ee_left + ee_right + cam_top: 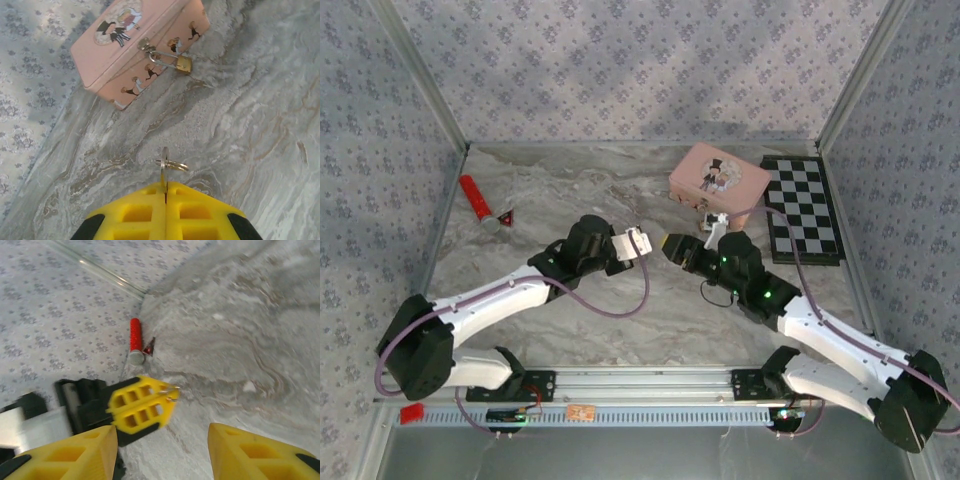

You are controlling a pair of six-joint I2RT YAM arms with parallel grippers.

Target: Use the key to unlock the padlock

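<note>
Left wrist view: the left gripper (165, 194) is clamped on the key (164, 162), which stands edge-on beyond the yellow fingertips and carries a split ring (174, 165) on its exposed part. The padlock (183, 63) hangs closed from the clasp (146, 46) of the pink tin (115, 55). Its brass body lies against the tin's front wall, well apart from the key. In the right wrist view, the right gripper (162, 445) has its fingers spread wide, holds nothing, and faces the left gripper at close range.

Hazards from this state:
- The ring sits on the protruding end, so the bow probably leads. The blade would then be buried in the pads and could not enter the lock without a regrasp.
- A handover of so thin a key risks a drop onto the marbled table (250, 125).
- The padlock hangs free, so contact may swing it aside unless it is steadied.
- The keyway orientation cannot be determined.
</note>
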